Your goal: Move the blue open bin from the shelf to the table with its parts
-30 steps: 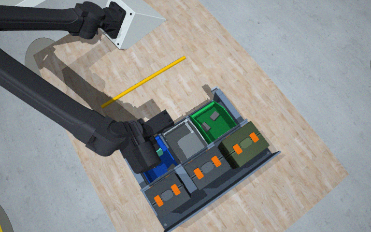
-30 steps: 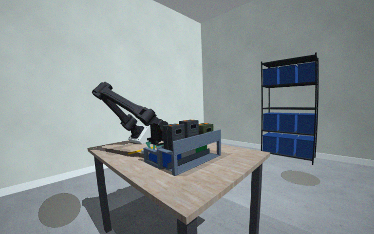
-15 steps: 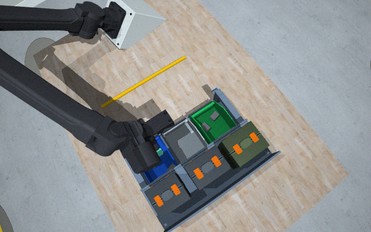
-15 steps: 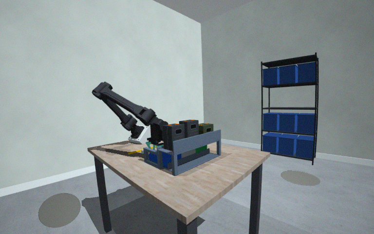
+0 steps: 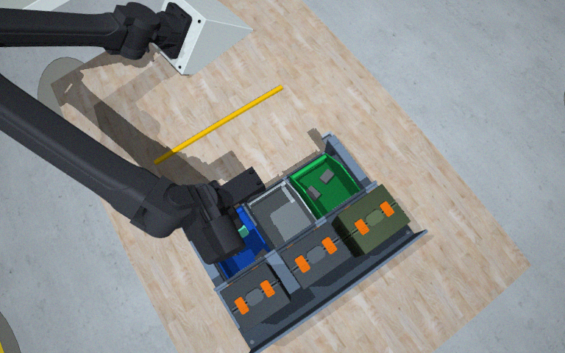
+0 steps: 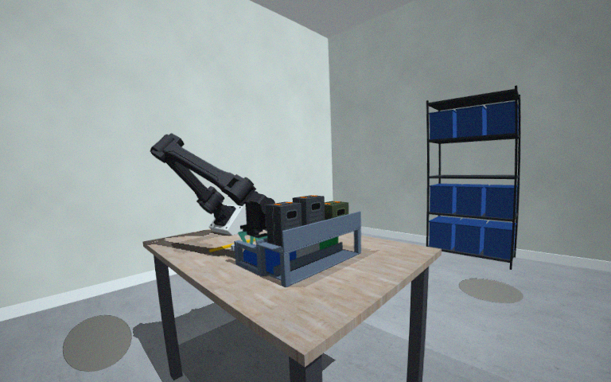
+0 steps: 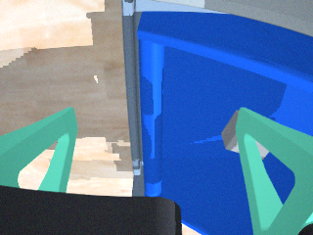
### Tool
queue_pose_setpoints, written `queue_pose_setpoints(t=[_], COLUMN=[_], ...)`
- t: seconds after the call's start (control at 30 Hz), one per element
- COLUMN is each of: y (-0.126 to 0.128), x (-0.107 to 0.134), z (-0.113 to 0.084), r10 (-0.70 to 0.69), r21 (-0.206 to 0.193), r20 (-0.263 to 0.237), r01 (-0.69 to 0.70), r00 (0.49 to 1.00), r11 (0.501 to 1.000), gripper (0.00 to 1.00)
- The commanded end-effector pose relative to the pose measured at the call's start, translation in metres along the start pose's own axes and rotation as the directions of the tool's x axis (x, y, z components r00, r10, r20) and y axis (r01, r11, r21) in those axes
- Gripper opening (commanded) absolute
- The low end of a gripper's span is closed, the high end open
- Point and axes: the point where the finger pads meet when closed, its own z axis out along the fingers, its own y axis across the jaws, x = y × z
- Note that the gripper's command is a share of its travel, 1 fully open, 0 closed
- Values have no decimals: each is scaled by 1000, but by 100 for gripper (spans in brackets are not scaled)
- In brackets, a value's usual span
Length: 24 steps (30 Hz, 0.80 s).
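At the shelf's [image 5: 287,274] [image 6: 321,231] end, in the lower compartment, the blue open bin [image 5: 254,245] [image 6: 272,260] [image 7: 196,98] lies beneath the end effector [image 5: 230,214] [image 6: 252,239] [image 7: 156,112]. The end effector is spread wide and grips nothing; its teal fingers straddle the bin's end wall. One finger is over the bin interior, the other outside the shelf, above the desk [image 5: 458,249] [image 6: 360,288]. Whether either finger touches the bin cannot be determined.

The bin is upright, mouth upward. Its exposed side wall runs from the yellow bar [image 5: 218,123] [image 6: 220,247] side of the shelf toward the black box [image 5: 246,316] [image 6: 288,218] with orange latches — crosswise to the bin row. This appears to be the long axis, though the arm [image 5: 74,137] [image 6: 202,169] and the box cover portions of the bin. A gray open bin [image 5: 287,212] is beside it, followed by a green open bin [image 5: 333,187] [image 6: 328,243].

The wrist view shows a gray part [image 7: 230,133] on the bin floor, partly behind a finger; the exterior view does not show this part. The exterior view alone shows the shelf's side openings — with blue bin wall visible through them.
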Motion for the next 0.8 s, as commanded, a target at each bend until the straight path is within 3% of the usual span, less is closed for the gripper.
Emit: queue_pose_setpoints(t=[0.0, 0.77], y=[-3, -5], x=[2, 2], z=[2, 1], r10=[2, 5], r21=[9, 13], r20=[1, 0], r01=[-2, -5], r00=[1000, 1000], r11=[1000, 1000], gripper=[0, 0])
